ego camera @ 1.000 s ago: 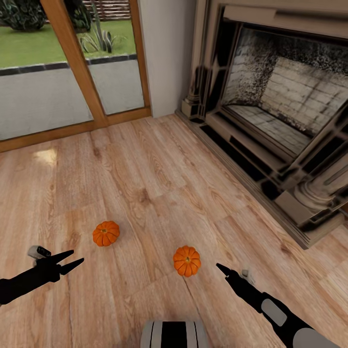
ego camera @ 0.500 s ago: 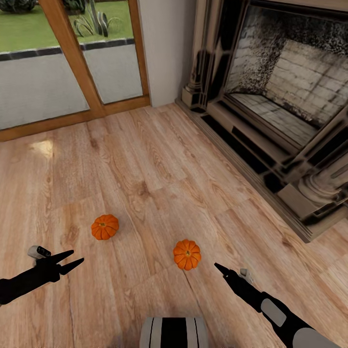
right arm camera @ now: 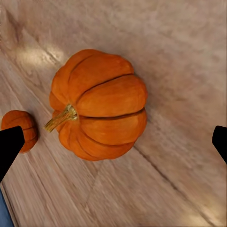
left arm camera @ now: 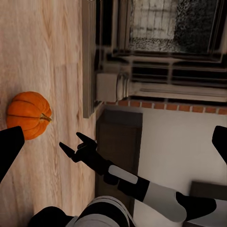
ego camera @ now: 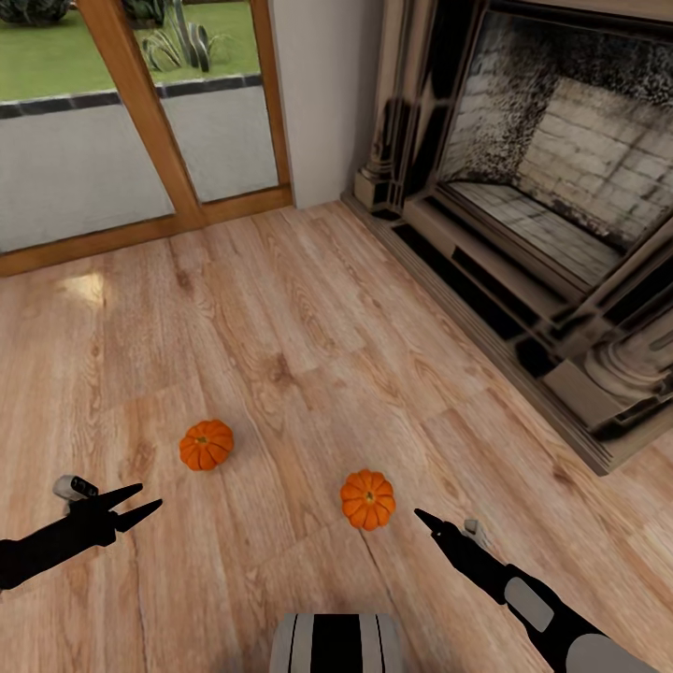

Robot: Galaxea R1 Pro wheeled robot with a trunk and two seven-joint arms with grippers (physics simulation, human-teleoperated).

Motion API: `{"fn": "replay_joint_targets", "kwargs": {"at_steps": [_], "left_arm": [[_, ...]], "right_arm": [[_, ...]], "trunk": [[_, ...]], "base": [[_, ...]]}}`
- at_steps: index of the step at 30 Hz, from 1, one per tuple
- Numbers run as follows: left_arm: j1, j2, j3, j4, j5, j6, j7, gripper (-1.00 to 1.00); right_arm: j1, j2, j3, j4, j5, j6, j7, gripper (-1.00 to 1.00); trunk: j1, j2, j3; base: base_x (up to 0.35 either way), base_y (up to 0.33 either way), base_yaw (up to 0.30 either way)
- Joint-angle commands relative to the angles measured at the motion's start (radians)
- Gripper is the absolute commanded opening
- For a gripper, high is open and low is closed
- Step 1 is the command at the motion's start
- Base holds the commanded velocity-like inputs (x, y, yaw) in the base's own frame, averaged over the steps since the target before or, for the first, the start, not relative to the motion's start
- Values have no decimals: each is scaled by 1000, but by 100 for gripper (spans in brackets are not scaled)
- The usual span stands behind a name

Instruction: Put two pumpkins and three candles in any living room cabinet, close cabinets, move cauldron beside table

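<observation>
Camera dropped and shifted slightly; both arms sit as before, pumpkins unmoved on the floor (ego camera: 308, 308). Right pumpkin (ego camera: 367, 499) lies just ahead of the right hand (ego camera: 428, 520), apart from it; in the right wrist view its stem (right arm camera: 60, 118) points sideways toward the left pumpkin (ego camera: 207, 444). Left hand (ego camera: 138, 498) has fingers spread, empty, near the left pumpkin but not touching. Right hand fingers spread wide, empty. Bare floor all round both pumpkins; fireplace (ego camera: 523, 215) hearth edge well right, glass door (ego camera: 121, 140) far ahead.
</observation>
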Motion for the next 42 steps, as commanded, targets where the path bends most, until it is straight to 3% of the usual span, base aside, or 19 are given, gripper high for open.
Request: {"fn": "replay_joint_targets", "kwargs": {"at_steps": [1,19,42], "left_arm": [[0,0,-1,-1,1,11,-3,100],[0,0,-1,0,1,11,-2,100],[0,0,0,3,3,11,-2,100]], "right_arm": [[0,-1,4,0,-11,7,2,100],[0,-2,4,1,-11,3,-10,100],[0,-1,4,0,-11,4,-17,100]], "trunk": [[0,0,-1],[0,0,-1],[9,-5,-82]], "base": [[24,23,0],[60,55,0],[0,0,0]]}}
